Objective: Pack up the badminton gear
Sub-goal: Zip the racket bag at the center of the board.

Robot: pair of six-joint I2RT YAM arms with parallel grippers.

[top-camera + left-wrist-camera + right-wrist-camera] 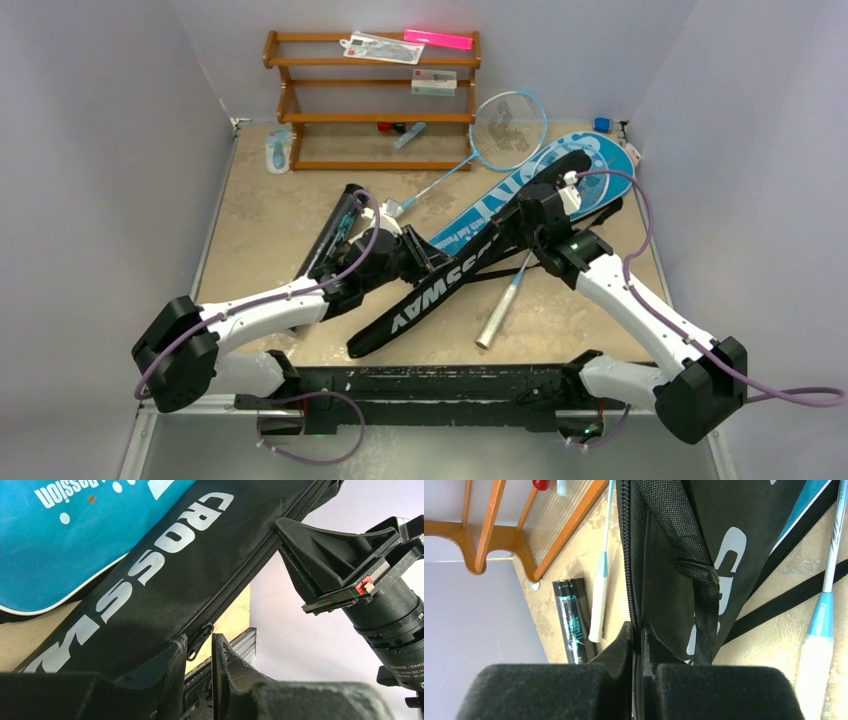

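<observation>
Left arm (270, 305): stretched low from the near-left base toward the middle of the surface (260, 215), wrist pointing right.
Tube (328, 238): flat on the surface, slanting away to the right, near end beside the left wrist.
Rack (330, 118): standing against the back wall, left of centre.
Left hand (199, 637): at the zip edge of the black cover (440, 290), roughly midway along it; fingers (170, 667) a narrow gap apart.
Zip pull (200, 640): hanging in that gap, close against the fingertips; whether pinched or only bracketed, cannot tell.
Black cover: one long diagonal from near-left to far-right, "CROSSWAY" lettering showing, far part crossing over the blue cover (600, 155).
Blue racket (505, 130): flat on the surface between rack and covers, head toward the back right, grip pointing toward the tube's far end.
Blue cover: flat under the black one, wide rounded end at the far right.
Second racket (497, 318): grip lying on the surface just right of the black cover's near half, shaft running up beneath the right hand, head partly showing on the blue cover.
Right hand (638, 635): clenched on the black cover's zip edge toward its far end, fabric pinched between the pads.
Right arm (640, 310): reaching up and left from the near-right base, elbow bent, wrist above the covers.
</observation>
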